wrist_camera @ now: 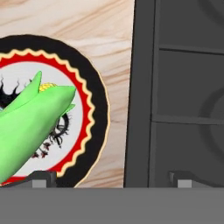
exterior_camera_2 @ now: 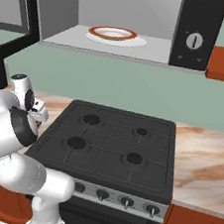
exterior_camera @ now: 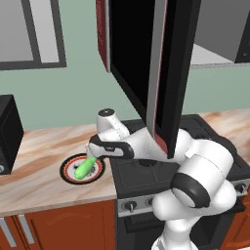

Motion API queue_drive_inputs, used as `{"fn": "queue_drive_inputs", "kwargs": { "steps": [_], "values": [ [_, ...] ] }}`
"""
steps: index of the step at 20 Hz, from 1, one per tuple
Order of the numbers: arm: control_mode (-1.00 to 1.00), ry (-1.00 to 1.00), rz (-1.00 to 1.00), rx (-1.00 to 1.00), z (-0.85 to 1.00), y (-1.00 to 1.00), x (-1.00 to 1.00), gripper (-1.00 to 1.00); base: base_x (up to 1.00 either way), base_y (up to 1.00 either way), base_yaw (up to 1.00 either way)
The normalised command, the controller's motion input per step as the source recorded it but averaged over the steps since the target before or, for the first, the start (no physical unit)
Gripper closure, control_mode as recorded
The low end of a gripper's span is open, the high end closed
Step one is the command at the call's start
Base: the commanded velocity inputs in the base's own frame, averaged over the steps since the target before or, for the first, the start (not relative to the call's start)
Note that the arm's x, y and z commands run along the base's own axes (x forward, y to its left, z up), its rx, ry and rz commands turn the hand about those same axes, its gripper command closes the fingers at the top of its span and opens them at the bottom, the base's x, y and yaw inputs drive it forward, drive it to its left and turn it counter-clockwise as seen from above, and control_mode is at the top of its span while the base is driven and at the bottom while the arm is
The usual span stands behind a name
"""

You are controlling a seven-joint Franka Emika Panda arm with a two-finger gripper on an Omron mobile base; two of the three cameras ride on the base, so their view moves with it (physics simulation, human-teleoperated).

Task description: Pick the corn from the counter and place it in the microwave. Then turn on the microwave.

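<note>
The bright-green corn (exterior_camera: pixel 84 167) lies on a round black-and-red-rimmed plate (exterior_camera: pixel 68 172) on the beige counter (exterior_camera: pixel 34 188), just left of the stove. My gripper (exterior_camera: pixel 91 155) hangs to the right of the corn, open, holding nothing. In the hand view the corn (wrist_camera: pixel 30 122) slants across the plate (wrist_camera: pixel 97 109) at the left, close to the left fingertip (wrist_camera: pixel 43 178), while the gripper (wrist_camera: pixel 113 181) is centred over the stove's edge. The microwave (exterior_camera_2: pixel 194 30) sits above the stove with its dark door (exterior_camera: pixel 131 53) swung open.
A black gas stovetop (exterior_camera_2: pixel 110 143) with knobs along its front lies under the microwave. Inside the microwave rests a red-rimmed plate (exterior_camera_2: pixel 113 33); its dial (exterior_camera_2: pixel 194 41) is on the right panel. A smaller black box (exterior_camera: pixel 7 134) stands on the counter's far left.
</note>
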Motion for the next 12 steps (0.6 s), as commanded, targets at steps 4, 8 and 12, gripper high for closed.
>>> {"fn": "queue_drive_inputs", "kwargs": {
  "steps": [4,8,12],
  "values": [
    [-1.0,0.0,0.0,0.0,-0.06,0.15,0.0,-1.0,0.0,0.0,0.0],
    [-1.0,0.0,0.0,0.0,-0.03,0.16,0.0,-1.0,0.0,0.0,0.0],
    [-1.0,0.0,0.0,0.0,-0.03,0.17,0.0,-1.0,0.0,0.0,0.0]
  ]
}}
